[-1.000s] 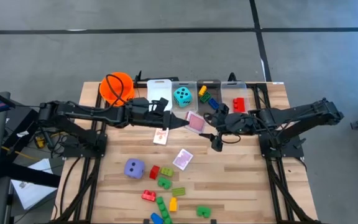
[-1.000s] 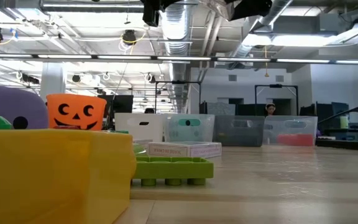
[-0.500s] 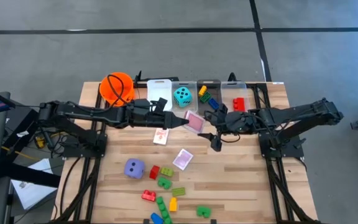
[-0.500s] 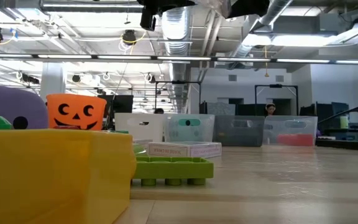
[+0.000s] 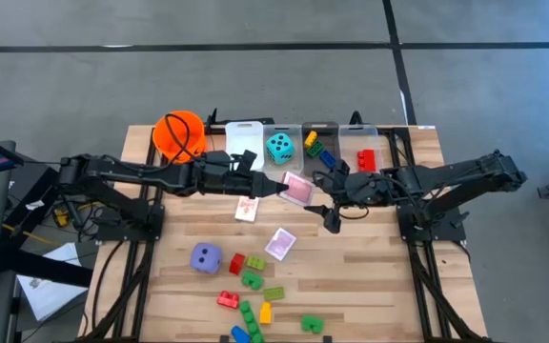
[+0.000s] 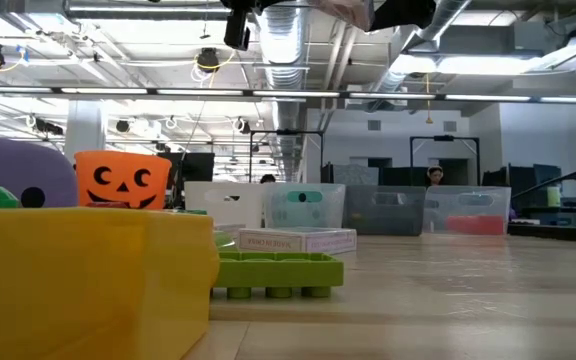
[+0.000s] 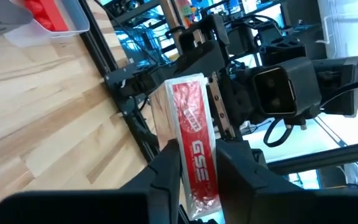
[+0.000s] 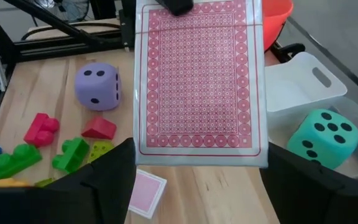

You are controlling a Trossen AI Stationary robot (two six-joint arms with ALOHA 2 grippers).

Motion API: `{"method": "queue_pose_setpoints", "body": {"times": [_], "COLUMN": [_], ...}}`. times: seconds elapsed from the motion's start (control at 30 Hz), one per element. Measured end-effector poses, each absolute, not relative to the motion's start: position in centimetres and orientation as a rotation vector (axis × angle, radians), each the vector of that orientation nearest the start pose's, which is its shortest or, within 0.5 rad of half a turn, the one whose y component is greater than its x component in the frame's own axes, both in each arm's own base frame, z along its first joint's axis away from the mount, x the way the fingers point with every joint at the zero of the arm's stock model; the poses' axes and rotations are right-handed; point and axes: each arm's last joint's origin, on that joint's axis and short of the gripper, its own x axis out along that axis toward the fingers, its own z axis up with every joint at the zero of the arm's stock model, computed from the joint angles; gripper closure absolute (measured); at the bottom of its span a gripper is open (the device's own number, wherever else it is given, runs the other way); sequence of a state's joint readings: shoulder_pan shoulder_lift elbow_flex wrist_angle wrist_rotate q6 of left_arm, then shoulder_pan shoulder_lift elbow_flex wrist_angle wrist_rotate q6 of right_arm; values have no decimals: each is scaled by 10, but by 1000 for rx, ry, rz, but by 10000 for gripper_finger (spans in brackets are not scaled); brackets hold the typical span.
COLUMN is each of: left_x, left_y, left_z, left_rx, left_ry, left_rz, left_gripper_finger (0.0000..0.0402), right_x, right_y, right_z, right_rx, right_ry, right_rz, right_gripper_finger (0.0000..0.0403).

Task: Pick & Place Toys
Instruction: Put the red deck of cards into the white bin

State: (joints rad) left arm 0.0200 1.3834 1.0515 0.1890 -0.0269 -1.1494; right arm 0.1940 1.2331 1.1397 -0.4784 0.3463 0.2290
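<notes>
The left gripper [image 5: 279,188] pinches the card pack [image 7: 194,140] edge-on, its long axis pointing toward the right gripper's [image 5: 329,215] wide jaws.

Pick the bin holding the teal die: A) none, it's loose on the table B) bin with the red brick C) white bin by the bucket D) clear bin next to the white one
D: in the high view the teal die sits in the clear bin right beside the white bin; the red brick is in a separate bin at the far end.
</notes>
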Motion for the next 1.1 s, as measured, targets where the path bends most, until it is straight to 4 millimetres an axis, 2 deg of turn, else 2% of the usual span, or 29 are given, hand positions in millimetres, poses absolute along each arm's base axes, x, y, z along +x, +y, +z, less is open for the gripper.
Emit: {"method": "queue_pose_setpoints", "body": {"times": [0.13, 0.27, 0.33, 0.5, 0.7, 0.9, 1.1], "left_x": [318, 318, 318, 317, 310, 285, 257], "left_y": [7, 10, 11, 18, 31, 47, 64], "left_z": [327, 326, 325, 325, 311, 299, 300], "left_rx": [-1112, -1070, -1031, -1014, -942, -834, -636], "left_ry": [98, 97, 104, 103, 245, 456, 544], "left_rz": [117, 119, 123, 130, 255, 431, 654], "left_gripper_finger": [337, 337, 337, 337, 337, 337, 337], "right_x": [259, 261, 260, 257, 249, 247, 249], "right_y": [40, 38, 38, 38, 40, 38, 39], "right_z": [339, 343, 344, 345, 351, 355, 351], "right_rx": [69, 167, 210, 223, 224, 229, 266], "right_ry": [519, 466, 463, 465, 453, 429, 449], "right_rz": [-245, -273, -285, -265, -242, -251, -262], "right_gripper_finger": [108, 35, 19, 56, 73, 71, 71]}}
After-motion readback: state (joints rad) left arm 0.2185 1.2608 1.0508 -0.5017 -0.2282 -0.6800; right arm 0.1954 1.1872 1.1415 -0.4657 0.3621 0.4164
